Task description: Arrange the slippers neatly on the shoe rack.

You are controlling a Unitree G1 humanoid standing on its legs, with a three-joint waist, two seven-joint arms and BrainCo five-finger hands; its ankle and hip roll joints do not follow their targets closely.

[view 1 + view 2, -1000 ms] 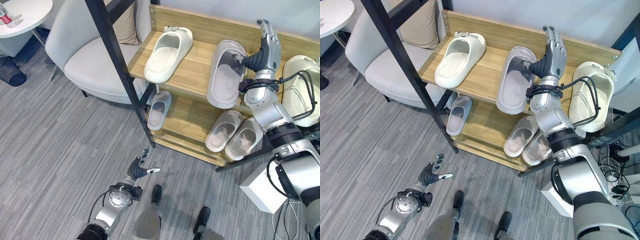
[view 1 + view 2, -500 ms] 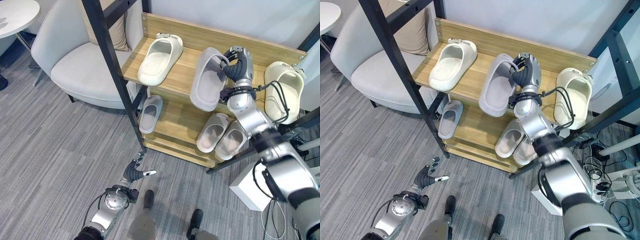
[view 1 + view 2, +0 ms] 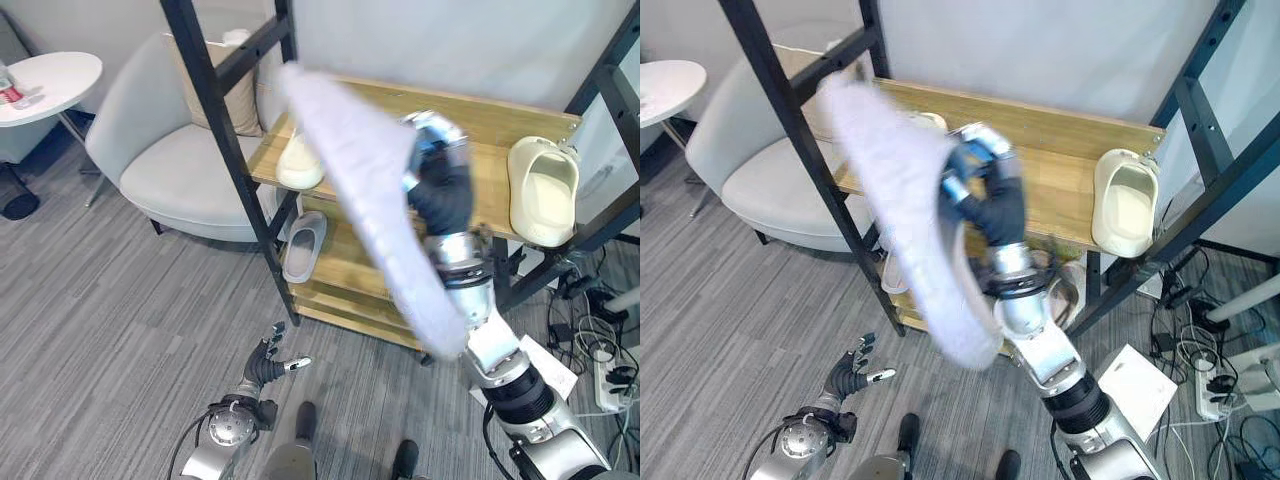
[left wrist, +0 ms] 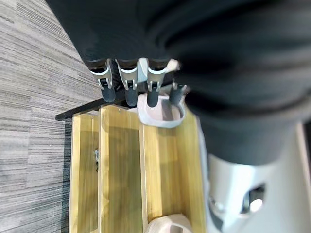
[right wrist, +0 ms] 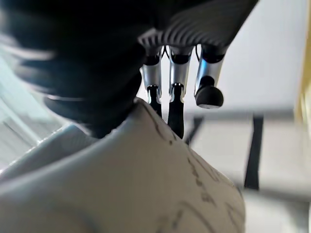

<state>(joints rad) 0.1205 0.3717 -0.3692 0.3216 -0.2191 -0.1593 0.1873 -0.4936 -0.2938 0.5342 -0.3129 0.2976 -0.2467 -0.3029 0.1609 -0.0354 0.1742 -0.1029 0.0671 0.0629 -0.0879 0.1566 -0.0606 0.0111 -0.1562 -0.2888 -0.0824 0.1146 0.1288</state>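
Slippers: your right hand [image 3: 985, 195] has its fingers curled around the grey slipper [image 3: 905, 215], held up in the air in front of the shoe rack [image 3: 480, 125], sole toward the camera, toe end toward 11 o'clock and heel toward 5 o'clock. In the right wrist view the pale upper fills the lower part with your fingertips [image 5: 176, 114] hooked over its edge. Cream slipper [image 3: 540, 185] sits on the top shelf at 3 o'clock, apart from the rest; another cream one [image 3: 298, 165] peeks out at 10 o'clock behind the raised slipper, and a grey slipper [image 3: 303, 248] lies on the lower shelf at 9 o'clock. Left hand [image 3: 268, 362] hangs low near the floor at 7 o'clock, fingers loosely spread, holding nothing. Armchair [image 3: 175, 165] and round side counter [image 3: 55, 75] stand to the rack's left. Step looks like carry, mid-task: slipper lifted, not yet placed. Next you'd likely bring it down onto a free shelf spot, sole flat, lined up beside a matching slipper, then let go.
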